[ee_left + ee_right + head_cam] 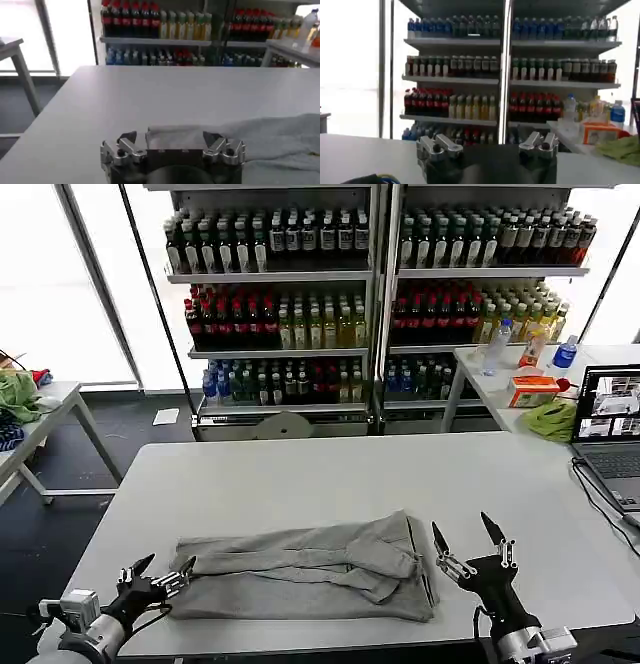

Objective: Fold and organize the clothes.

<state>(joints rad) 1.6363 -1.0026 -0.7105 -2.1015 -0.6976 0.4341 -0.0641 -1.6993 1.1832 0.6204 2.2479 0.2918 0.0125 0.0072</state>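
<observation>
Your grey shirt (310, 576) lies in a long, loosely folded bundle across the near half of the white table (330, 474), its layers rumpled and overlapping toward the right end. Your left gripper (158, 575) sits low at the shirt's left edge with its fingers spread wide and nothing between them; the left wrist view shows the cloth's corner (170, 135) just ahead of the open jaws. Your right gripper (470, 549) hangs just beside the shirt's right end, fingers also spread wide and empty, pointing forward, clear of the fabric.

The risk here is an uneven pinch. If you close the left gripper at this height, you probably catch only the top layer, and the fold beneath slides apart when you lift. Come in too low and the fingertips may scrape the tabletop and push the edge into a wrinkle.

On the right, the bunched layers could snag a finger and drag the whole bundle toward the table's near edge.
</observation>
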